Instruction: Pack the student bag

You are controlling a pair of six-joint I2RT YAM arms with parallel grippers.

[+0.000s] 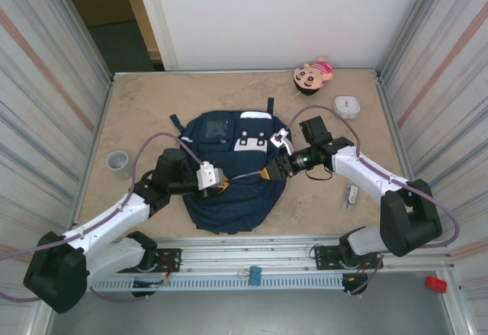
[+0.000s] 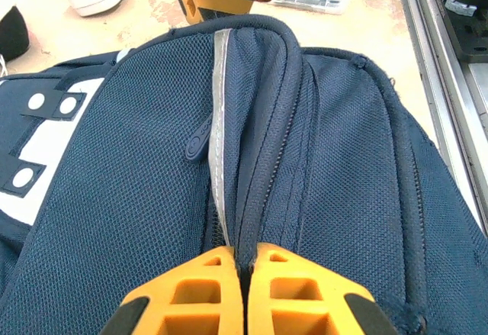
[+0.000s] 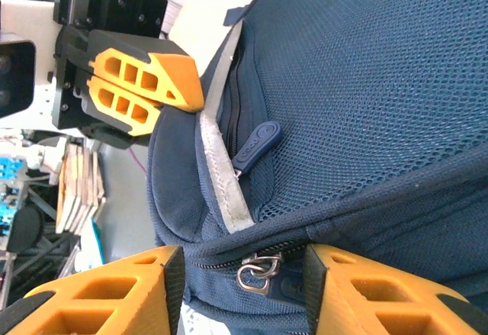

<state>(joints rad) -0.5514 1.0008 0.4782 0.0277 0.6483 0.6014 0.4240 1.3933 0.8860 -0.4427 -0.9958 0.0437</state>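
Left gripper is clamped shut on a fold of the bag. Right gripper stands open, a metal zipper ring between its jaws.

The student bag, a navy-blue mesh backpack, lies flat in the middle of the table, with its white patches at the far end. A grey reflective stripe runs beside a zip line, and a dark pull tab rests against it. The zips look closed, though folds hide part of them.
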